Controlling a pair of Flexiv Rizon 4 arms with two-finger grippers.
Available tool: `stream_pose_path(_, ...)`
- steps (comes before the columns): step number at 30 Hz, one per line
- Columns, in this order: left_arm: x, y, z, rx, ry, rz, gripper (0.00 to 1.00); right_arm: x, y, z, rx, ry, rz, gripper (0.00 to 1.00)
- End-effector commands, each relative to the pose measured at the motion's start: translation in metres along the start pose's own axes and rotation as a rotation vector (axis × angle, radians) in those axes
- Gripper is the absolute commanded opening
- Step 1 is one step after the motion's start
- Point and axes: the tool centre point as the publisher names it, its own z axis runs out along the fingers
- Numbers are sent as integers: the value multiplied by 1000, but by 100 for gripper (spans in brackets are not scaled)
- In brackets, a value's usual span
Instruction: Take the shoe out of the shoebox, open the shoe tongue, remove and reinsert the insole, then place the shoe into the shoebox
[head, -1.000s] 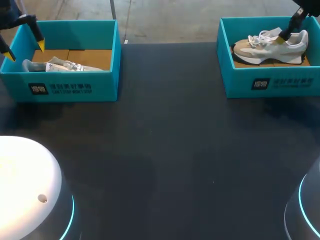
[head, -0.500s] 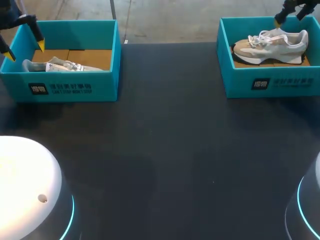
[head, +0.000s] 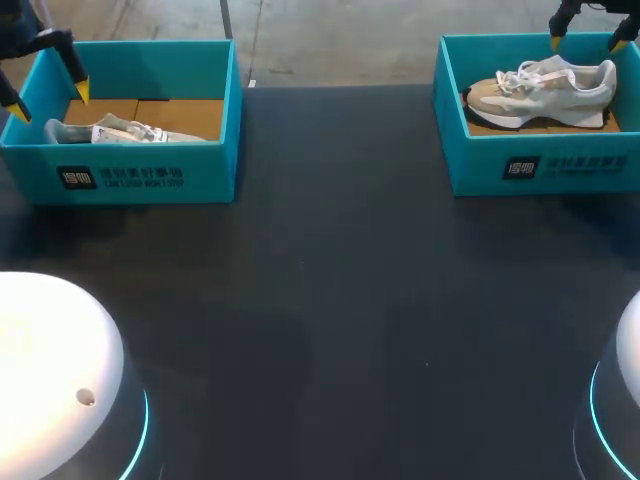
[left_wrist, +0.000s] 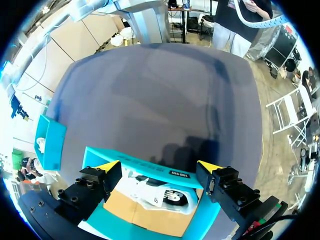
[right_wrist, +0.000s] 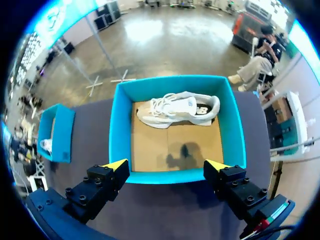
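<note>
A beige and white shoe (head: 540, 90) stands on its sole in the teal shoebox (head: 540, 165) at the table's far right. My right gripper (head: 588, 42) hangs open over that box's far wall, clear of the shoe. In the right wrist view the shoe (right_wrist: 175, 110) lies well ahead of the open gripper (right_wrist: 166, 165), near the far wall of its box (right_wrist: 122, 130). A second teal shoebox (head: 140, 178) at the far left holds a grey-white shoe (head: 125, 131). My left gripper (head: 50, 100) is open above that box's left end, with the shoe (left_wrist: 155, 192) below its spread fingers (left_wrist: 107, 165).
The dark table (head: 340, 300) stretches bare between the two boxes. White rounded robot bases sit at the near left (head: 50, 370) and near right (head: 622, 400) corners. Each wrist view also shows the other box small and far off: (left_wrist: 50, 142), (right_wrist: 55, 132).
My right gripper has moved back from above the shoe's heel end to over the box's far wall. The shoe stays in the box. The left arm has not moved.
</note>
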Motion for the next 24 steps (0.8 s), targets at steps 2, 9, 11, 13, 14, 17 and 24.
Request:
stream_pose_path(2, 0, -1, 1, -3, 0, 0, 100, 8, 11, 14, -14, -32, 136, 100)
stream_pose_path(9, 0, -1, 1, -3, 0, 0, 100, 1, 33, 32, -43, -26, 145, 100)
stream_pose_path(11, 0, -1, 1, -3, 0, 0, 100, -5, 38, 38, -33, -44, 159, 100)
stream_pose_path(13, 0, -1, 1, -3, 0, 0, 100, -12, 43, 43, -37, -55, 162, 100)
stream_pose_path(14, 0, -1, 1, -3, 0, 0, 100, -14, 45, 45, -41, -59, 162, 100)
stream_pose_path(17, 0, -1, 1, -3, 0, 0, 100, -23, 53, 54, -45, -75, 167, 100)
stream_pose_path(24, 0, -1, 1, -3, 0, 0, 100, -47, 69, 77, -15, -89, 169, 100)
